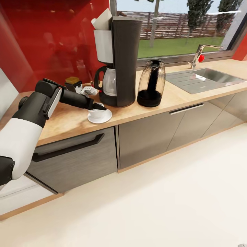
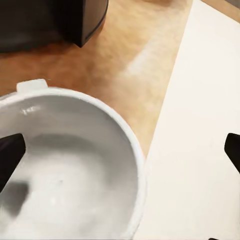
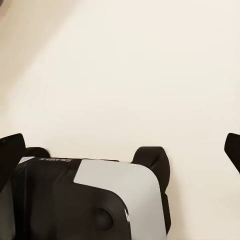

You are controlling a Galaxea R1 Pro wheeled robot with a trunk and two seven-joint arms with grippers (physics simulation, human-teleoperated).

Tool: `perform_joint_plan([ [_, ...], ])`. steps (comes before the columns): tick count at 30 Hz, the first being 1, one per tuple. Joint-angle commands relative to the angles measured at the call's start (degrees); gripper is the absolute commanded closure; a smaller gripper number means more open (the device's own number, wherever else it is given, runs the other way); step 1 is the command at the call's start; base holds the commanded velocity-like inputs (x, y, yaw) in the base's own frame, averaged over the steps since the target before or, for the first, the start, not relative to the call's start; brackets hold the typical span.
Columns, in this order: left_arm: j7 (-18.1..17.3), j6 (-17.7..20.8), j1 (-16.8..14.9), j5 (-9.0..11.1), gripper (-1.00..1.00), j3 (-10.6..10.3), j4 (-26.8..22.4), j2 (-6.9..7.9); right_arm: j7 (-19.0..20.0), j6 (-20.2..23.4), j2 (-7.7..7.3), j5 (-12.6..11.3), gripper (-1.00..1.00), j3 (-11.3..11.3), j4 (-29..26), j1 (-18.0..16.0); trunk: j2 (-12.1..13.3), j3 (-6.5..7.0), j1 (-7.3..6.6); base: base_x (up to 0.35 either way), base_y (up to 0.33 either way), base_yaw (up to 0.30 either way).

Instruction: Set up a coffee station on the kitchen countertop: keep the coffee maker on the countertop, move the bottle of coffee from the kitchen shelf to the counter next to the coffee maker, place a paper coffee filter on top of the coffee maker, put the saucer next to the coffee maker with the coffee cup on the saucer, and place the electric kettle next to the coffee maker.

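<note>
One left hand sits over the coffee cup, fingers spread wide, one fingertip inside the bowl, nothing gripped. Cup stands upright, mouth up, on the saucer on the bench. Beyond the hand stands the coffee maker, long axis vertical, paper coffee filter on top. Right hand is spread wide over floor.
</note>
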Motion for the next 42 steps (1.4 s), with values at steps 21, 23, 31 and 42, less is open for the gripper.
perform_joint_plan([
  [21,-0.2,0.4,-0.1,-0.1,-1.00,0.0,-0.1,0.11,0.2,0.2,-0.02,-0.5,-1.00,0.3,0.0,0.0,0.0,-0.04,0.00,0.000,0.000,0.000],
  [23,-0.2,0.4,-0.1,-0.1,-1.00,0.0,-0.1,0.12,0.2,0.2,-0.02,-0.5,-1.00,0.3,0.0,0.0,0.0,-0.04,0.00,0.000,0.000,0.000],
  [31,-0.2,0.4,-0.1,-0.1,-1.00,0.0,-0.2,0.12,0.2,0.1,-0.02,-0.5,-1.00,0.3,0.0,0.0,0.0,0.23,0.00,0.000,0.000,0.000],
  [42,-0.2,0.4,-0.1,-0.1,-1.00,0.0,-0.4,0.12,0.2,0.1,-0.02,-0.5,-1.00,0.3,0.0,0.0,0.0,1.17,0.00,0.000,0.000,0.000],
])
